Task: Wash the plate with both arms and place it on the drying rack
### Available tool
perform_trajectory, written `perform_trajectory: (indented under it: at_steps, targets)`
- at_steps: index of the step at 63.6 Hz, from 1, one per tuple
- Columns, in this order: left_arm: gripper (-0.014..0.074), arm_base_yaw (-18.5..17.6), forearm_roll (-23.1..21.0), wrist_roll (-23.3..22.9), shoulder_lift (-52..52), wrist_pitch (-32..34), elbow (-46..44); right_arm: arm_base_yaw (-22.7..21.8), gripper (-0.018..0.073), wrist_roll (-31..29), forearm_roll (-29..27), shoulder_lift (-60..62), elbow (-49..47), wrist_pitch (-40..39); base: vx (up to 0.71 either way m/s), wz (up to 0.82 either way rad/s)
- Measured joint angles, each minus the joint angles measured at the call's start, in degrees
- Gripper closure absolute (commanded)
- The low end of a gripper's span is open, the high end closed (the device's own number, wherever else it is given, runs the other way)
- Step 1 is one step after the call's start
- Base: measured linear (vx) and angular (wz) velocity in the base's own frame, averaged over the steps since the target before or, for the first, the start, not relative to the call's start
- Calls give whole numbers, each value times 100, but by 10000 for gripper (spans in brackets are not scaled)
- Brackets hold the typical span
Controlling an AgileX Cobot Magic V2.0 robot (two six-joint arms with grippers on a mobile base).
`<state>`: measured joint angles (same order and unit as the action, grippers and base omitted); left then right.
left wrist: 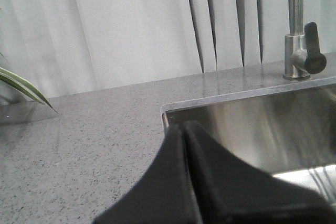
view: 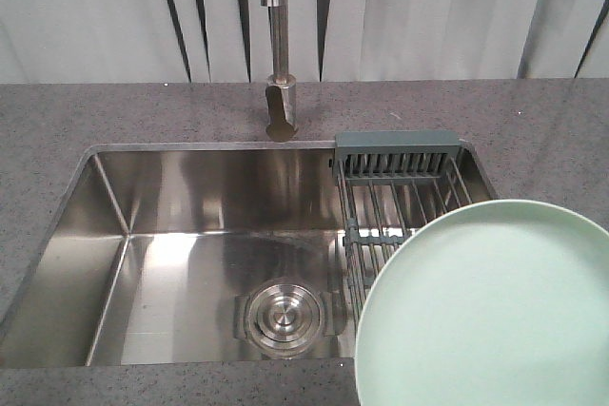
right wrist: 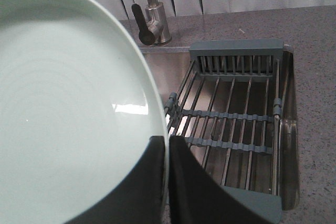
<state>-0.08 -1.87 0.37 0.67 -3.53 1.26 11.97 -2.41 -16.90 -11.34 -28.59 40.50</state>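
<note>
The pale mint-green plate [view: 485, 306] fills the front view's lower right, held tilted above the near end of the drying rack [view: 395, 178]. In the right wrist view my right gripper [right wrist: 167, 150] is shut on the plate [right wrist: 68, 114], one black finger on each side of its rim. The drying rack [right wrist: 231, 114] lies across the sink's right end, below and beyond the plate. My left gripper [left wrist: 185, 129] is shut on nothing, hovering in front of the sink's left end. No arm appears in the front view; the black fingers don't show either.
A steel sink basin [view: 190, 206] with a round drain [view: 283, 316] is set into a grey speckled counter [view: 95, 116]. The faucet [view: 278, 64] stands behind it at centre. A striped plant leaf [left wrist: 23, 87] reaches in over the counter at far left. Grey curtains hang behind.
</note>
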Motion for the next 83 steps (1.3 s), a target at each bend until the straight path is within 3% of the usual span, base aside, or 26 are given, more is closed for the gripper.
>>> perform_trajectory:
  at_steps: [83]
  targets:
    - [603,0,0,0,0,0,0,0,564,0,0,0,0,-6,3,0]
